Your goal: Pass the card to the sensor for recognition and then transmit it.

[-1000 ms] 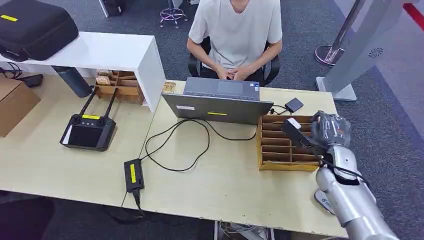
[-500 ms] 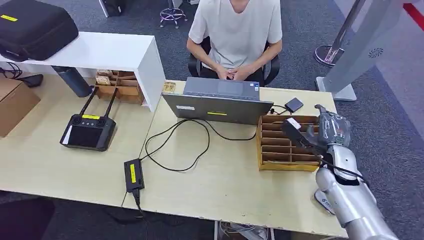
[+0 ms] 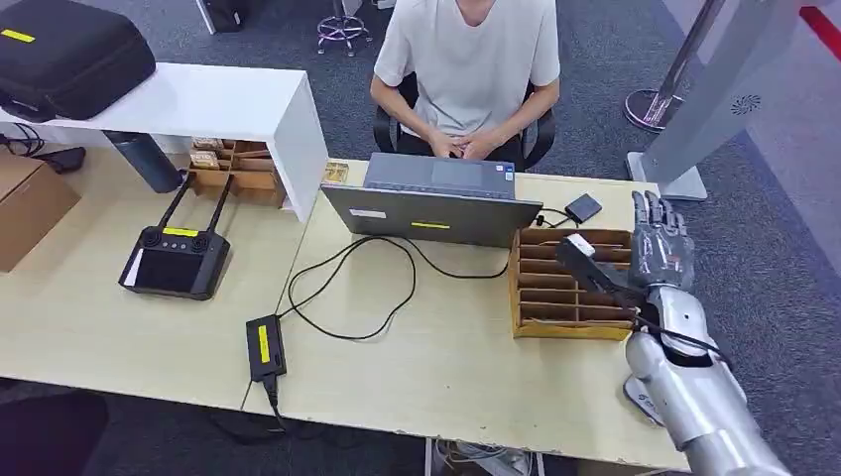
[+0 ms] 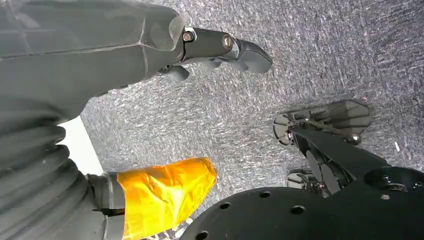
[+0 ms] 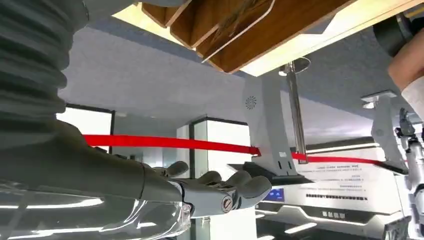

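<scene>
One laptop (image 3: 432, 201), one handheld controller (image 3: 176, 260), one power adapter (image 3: 264, 347), two wooden slotted organizers (image 3: 555, 288) (image 3: 236, 171); one beside right hand's fingers (image 3: 659, 214). One black case (image 3: 67, 55), one person (image 3: 466, 69).

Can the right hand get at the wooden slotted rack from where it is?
Probably yes. The right hand hangs open, holding nothing, just beside the wooden slotted rack at the table's right edge. Only the dark camera mount on its own wrist overlaps the rack in the head view; nothing else stands between.

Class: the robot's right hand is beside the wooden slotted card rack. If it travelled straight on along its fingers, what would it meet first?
Probably nothing on the desk: the right hand points past the pale wooden desk's far edge, toward grey carpet; depth unclear.
</scene>
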You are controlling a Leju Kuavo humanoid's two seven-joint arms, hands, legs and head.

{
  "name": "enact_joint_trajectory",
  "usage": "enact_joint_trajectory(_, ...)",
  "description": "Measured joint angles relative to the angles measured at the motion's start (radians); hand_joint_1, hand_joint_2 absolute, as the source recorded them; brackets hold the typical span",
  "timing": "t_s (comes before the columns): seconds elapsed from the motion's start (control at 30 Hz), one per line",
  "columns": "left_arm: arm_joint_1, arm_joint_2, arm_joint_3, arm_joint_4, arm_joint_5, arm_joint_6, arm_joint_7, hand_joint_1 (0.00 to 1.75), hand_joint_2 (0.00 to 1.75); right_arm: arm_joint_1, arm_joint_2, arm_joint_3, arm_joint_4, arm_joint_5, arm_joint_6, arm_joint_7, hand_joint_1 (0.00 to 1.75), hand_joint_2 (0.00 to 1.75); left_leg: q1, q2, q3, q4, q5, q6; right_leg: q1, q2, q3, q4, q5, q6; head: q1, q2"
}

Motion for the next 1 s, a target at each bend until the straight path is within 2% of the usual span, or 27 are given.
enact_joint_trajectory(1.0,-0.004,0.0,0.0,0.0,-0.01,-0.003,0.0,0.0,1.75,-0.034,0.032,0.023,0.003,-0.005,0.01,0.01,0.0,1.75,0.0,0.0,0.0,0.0,0.0,0.0,0.0,0.0,0.0,0.0,0.0,0.0,0.0,0.0)
